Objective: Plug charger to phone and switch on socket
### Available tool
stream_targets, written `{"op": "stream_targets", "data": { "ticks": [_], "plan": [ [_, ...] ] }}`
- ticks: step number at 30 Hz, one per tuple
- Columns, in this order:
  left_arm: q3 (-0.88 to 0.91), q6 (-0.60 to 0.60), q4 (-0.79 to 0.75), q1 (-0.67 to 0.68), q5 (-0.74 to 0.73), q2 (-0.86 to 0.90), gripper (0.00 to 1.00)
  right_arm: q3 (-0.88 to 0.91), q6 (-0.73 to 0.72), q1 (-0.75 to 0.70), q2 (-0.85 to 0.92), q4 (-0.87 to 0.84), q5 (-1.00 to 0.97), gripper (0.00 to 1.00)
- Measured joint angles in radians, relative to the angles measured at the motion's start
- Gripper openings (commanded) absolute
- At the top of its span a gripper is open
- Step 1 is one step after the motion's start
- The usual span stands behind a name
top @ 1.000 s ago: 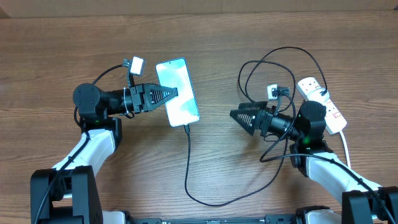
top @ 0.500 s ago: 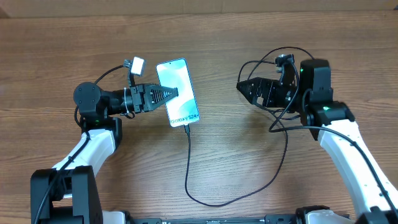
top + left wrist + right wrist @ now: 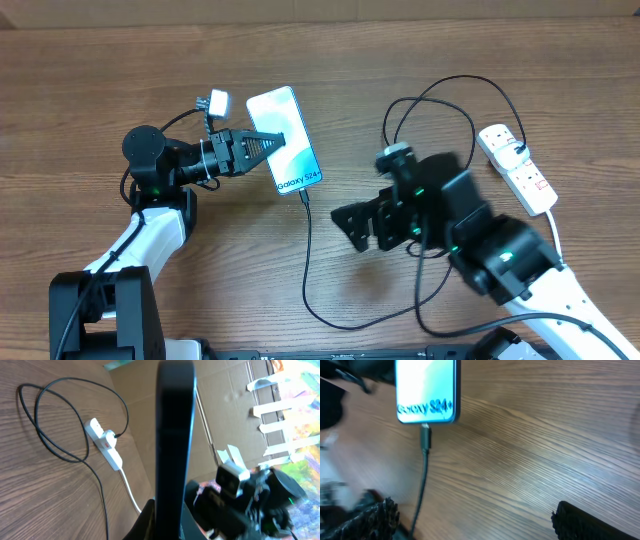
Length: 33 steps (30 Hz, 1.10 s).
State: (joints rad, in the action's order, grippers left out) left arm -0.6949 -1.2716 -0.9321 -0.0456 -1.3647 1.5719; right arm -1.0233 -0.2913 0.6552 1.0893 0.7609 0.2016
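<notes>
My left gripper [image 3: 272, 146] is squeezed shut on the phone [image 3: 296, 165]. It pinches the phone by one long side. The screen is light blue and white, and it says Galaxy S24 near the bottom end. My left wrist camera sees only the phone's thin dark edge, standing up between my fingers. The phone is held up off the table [image 3: 100, 60].

The charger [image 3: 307, 260] is a long thin black cable. Its small tip is pushed into the bottom end of the phone. From there the cable runs down the table toward me, bends, and goes off to the right under my right arm. It makes big loops near the socket [image 3: 517, 168].

The socket is a long white power strip at the far right of the table, well apart from the phone. A white plug [image 3: 519, 150] sits in it. Its red switches [image 3: 540, 185] are too small for me to tell if they are on or off. A thick white cord [image 3: 128, 491] comes out of one end.

My right gripper [image 3: 348, 228] hangs over the table between the phone and the socket, just right of the cable. It looks blurry from above. My right wrist camera shows its two fingers [image 3: 375, 517] far apart, with wood and the black cable between them. It is wide open and holds nothing.
</notes>
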Motion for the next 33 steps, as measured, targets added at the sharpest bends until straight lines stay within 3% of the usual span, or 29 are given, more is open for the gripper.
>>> {"op": "stream_targets", "data": {
  "ticks": [2,6,10,13,21,33],
  "plan": [
    [0.0,0.002,0.001,0.0,0.001,0.0,0.05,0.0,-0.019,0.063,0.012,-0.003,-0.073,0.99],
    [0.0,0.011,0.001,0.0,0.0,0.0,0.04,0.0,-0.045,0.178,0.041,-0.051,-0.159,0.85],
    [0.0,0.015,0.002,0.0,0.0,0.0,0.04,0.0,-0.057,0.245,0.093,-0.095,-0.219,0.77],
    [0.0,0.016,0.002,0.0,0.0,0.0,0.04,0.0,-0.066,0.251,0.146,-0.124,-0.256,0.69],
    [0.0,0.031,0.002,0.0,-0.001,0.0,0.04,0.0,-0.076,0.251,0.216,-0.211,-0.289,0.36],
    [0.0,0.052,0.001,0.0,0.005,0.0,0.04,0.0,-0.077,0.256,0.216,-0.29,-0.286,0.04]
  ]
}}
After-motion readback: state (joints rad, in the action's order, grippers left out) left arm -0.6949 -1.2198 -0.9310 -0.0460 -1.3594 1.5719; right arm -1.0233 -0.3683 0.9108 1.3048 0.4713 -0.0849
